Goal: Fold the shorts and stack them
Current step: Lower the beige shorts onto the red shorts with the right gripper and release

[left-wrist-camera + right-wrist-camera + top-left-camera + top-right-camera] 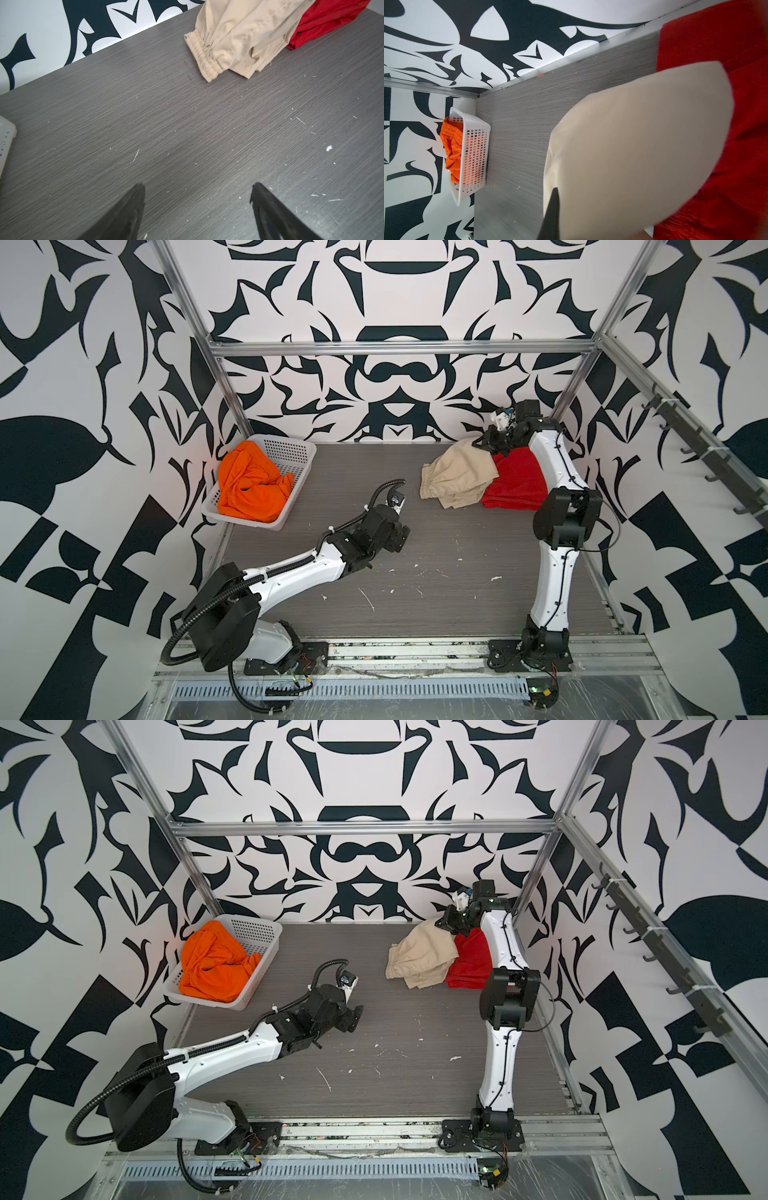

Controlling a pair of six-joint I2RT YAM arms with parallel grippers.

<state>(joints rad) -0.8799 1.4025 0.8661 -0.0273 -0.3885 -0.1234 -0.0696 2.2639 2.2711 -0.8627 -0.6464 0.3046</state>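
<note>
We seem to be stacking: our right gripper (482, 444) pinches the beige shorts (455, 479) over the red shorts (519, 483), so letting go should come next, while our left gripper (197, 187) gapes wide and empty.

Bright, even, diffuse light; soft shadows. Top views bowed at edges. Right wrist view: beige shorts (643, 145) blurred, close-up.

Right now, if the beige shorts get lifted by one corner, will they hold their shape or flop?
Likely floppy: the beige shorts drape in soft folds and creases. Probably light, since the fabric looks thin. They overlap the red shorts, so lifting could tug those along.
</note>
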